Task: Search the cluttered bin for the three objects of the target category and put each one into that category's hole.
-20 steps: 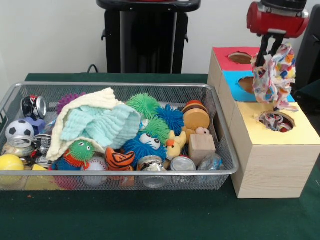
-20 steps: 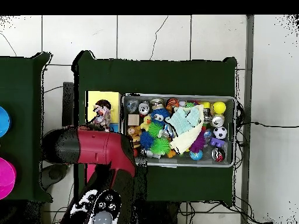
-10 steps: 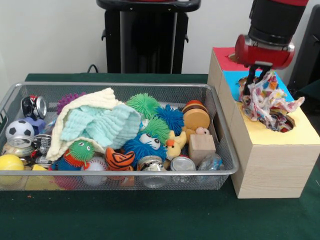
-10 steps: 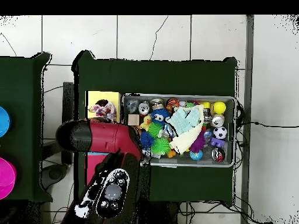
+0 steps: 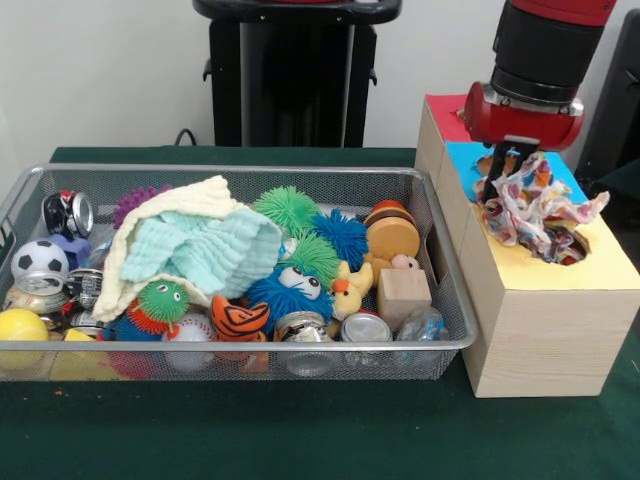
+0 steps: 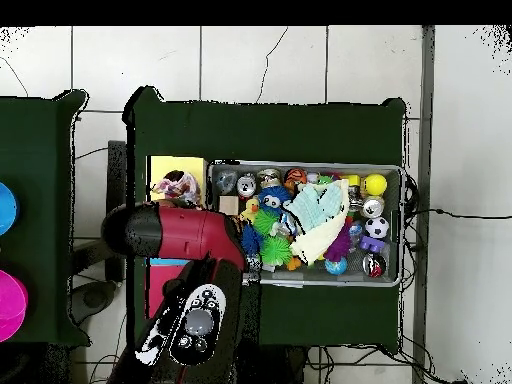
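My gripper point(image 5: 506, 160) hangs from the red arm over the yellow top point(image 5: 600, 265) of the wooden box at the right. It is shut on the upper end of a polka-dot cloth point(image 5: 535, 205), which lies bunched over the round hole and covers almost all of it. In the overhead view the cloth point(image 6: 175, 185) shows on the yellow top point(image 6: 160, 168) beside the arm point(image 6: 180, 235), which hides the gripper. The wire mesh bin point(image 5: 240, 345) holds many toys; no polka-dot cloth shows in it.
A cream waffle cloth point(image 5: 200, 192) and a mint-green waffle cloth point(image 5: 200, 245) lie over the bin's left half. Spiky balls, cans, a wooden block point(image 5: 403, 295) and small balls fill the rest. The blue top point(image 5: 465, 160) and red top point(image 5: 445, 110) lie behind the yellow one.
The gripper has come down and slightly left with the cloth. The cloth hung free above the hole earlier and now rests bunched on it.
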Motion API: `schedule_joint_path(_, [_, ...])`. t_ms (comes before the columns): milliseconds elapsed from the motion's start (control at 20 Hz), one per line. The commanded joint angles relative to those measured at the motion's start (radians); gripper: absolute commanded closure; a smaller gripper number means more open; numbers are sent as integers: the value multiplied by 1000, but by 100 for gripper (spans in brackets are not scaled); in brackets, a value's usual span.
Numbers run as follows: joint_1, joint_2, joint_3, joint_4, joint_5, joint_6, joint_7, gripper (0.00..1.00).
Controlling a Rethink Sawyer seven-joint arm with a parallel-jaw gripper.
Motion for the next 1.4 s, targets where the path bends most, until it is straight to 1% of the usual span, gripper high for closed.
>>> schedule_joint_path(50, [-18,50,99,-113,47,-22,206,100])
schedule_joint_path(300, [-36,55,149,-128,66,-93,195,100])
schedule_joint_path(400, [-34,60,151,-141,66,-108,197,100])
schedule_joint_path(500, [-21,54,135,-150,61,-105,204,100])
schedule_joint_path(650, [-22,51,139,-157,61,-102,204,100])
schedule_joint_path(750, [-25,69,141,-162,57,-117,204,100])
schedule_joint_path(800, [-29,86,143,-158,55,-142,207,100])
schedule_joint_path(950, [-42,119,157,-147,56,-170,211,100])
schedule_joint_path(1050, [-40,139,146,-145,55,-179,219,100])
schedule_joint_path(1150, [-38,155,133,-139,56,-183,230,100])
schedule_joint_path(1250, [-32,158,115,-128,64,-166,245,100])
schedule_joint_path(1400, [-20,113,80,-92,60,-105,249,100])
